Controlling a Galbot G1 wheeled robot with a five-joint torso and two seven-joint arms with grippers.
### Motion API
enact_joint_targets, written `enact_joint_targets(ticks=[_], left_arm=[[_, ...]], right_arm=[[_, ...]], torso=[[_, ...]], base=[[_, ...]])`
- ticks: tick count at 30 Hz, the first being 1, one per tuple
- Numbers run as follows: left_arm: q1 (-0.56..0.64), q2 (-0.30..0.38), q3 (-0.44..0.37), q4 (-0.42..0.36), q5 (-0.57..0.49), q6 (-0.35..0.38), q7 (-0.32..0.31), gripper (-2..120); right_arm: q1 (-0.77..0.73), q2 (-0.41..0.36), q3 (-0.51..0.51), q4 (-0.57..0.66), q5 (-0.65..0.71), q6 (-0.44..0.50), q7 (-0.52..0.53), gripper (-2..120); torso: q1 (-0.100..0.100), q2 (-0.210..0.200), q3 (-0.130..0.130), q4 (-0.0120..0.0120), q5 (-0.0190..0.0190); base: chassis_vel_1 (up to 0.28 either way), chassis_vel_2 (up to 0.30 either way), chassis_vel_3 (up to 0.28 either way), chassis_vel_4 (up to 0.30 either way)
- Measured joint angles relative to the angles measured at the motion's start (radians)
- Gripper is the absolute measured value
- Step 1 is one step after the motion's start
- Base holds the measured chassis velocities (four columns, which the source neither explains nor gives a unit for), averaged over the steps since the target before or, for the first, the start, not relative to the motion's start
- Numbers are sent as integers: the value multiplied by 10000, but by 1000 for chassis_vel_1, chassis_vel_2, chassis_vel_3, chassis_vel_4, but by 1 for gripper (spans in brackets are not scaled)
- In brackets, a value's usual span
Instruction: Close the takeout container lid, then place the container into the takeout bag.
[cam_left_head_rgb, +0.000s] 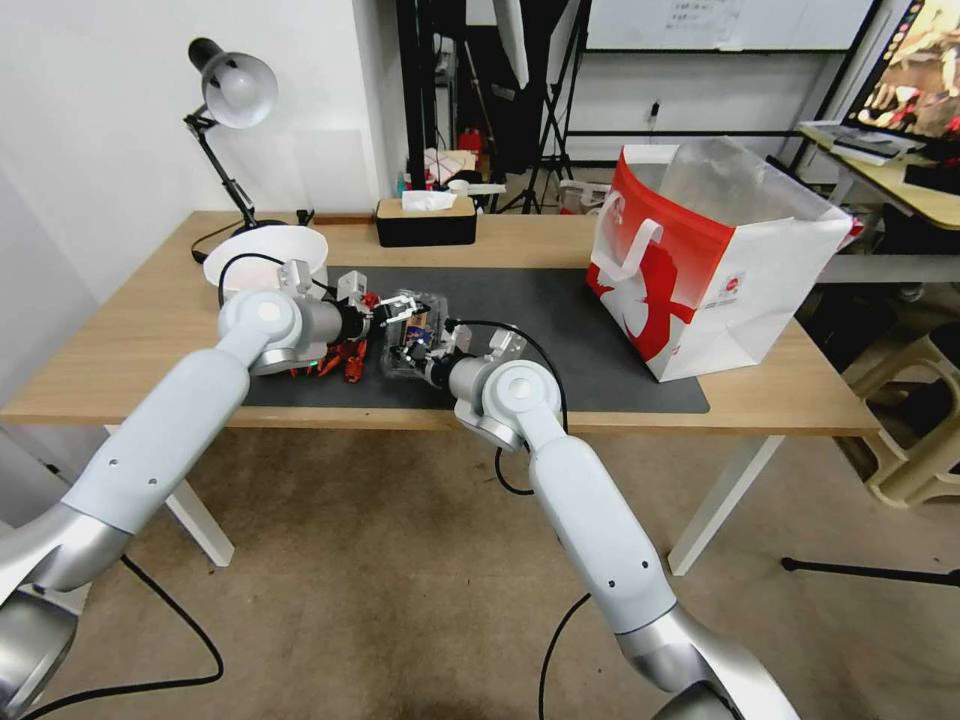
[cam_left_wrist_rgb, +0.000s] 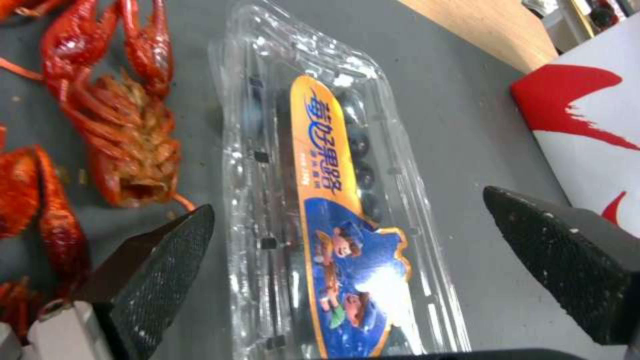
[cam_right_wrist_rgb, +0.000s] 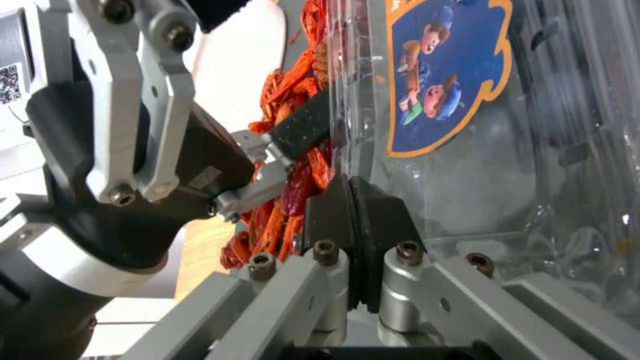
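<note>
- the small clear plastic clamshell takeout container (cam_left_head_rgb: 410, 335), with dark blueberries inside, lies on the dark grey mat (cam_left_head_rgb: 600, 340) near the front edge of the wooden table (cam_left_head_rgb: 130, 340), between the two grippers.
- the lid (cam_left_wrist_rgb: 333, 200), the clear half with the orange and blue label, lies down over the berries; whether it is fully snapped i cannot tell.
- the left gripper (cam_left_wrist_rgb: 353, 260) hangs over the container with its jaws wide, one black textured fingertip (cam_left_wrist_rgb: 167, 260) on each side of the box, not touching it.
- the right gripper (cam_right_wrist_rgb: 351, 210) is at the near side of the container, its two black pads pressed together; they seem to pinch the thin plastic rim, but i cannot tell for sure that the rim is between them.
- red cooked crayfish (cam_left_wrist_rgb: 127, 135) lie just beside the container on its left, and a round white bowl (cam_left_head_rgb: 262, 255) stands farther left and back.
- the large red-and-white takeout bag (cam_left_head_rgb: 715, 275) stands open at the right of the mat, well apart from the container.
- judgement: the closing step looks nearly done and the pick-up is in hand; the next move calls for the left jaws to close on the long sides without crushing the thin plastic or catching a crayfish, then a lift and a carry to the right, over the bag opening.
</note>
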Motion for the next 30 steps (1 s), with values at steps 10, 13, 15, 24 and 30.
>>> enact_joint_targets(ticks=[10,13,15,24,30], left_arm=[[-71,-31,57,-15,-50,72,11,83],[-72,-36,63,-15,-52,76,13,71],[-72,-41,71,-16,-53,79,14,61],[2,-42,93,-30,-56,141,27,25],[57,-20,204,-75,-43,189,29,1]], right_arm=[[8,0,0,4,0,0,-6,0],[8,0,0,4,0,0,-9,0],[9,0,1,4,-4,0,-13,0],[0,0,-3,-12,-34,3,-34,0],[74,0,-5,-34,-36,7,-34,0]], torso=[[0,0,0,0,1],[1,0,0,0,1],[0,0,0,0,0],[0,0,0,0,0],[1,0,0,1,1]], base=[[0,0,0,0],[0,0,0,0],[0,0,0,0],[0,0,0,0],[0,0,0,0]])
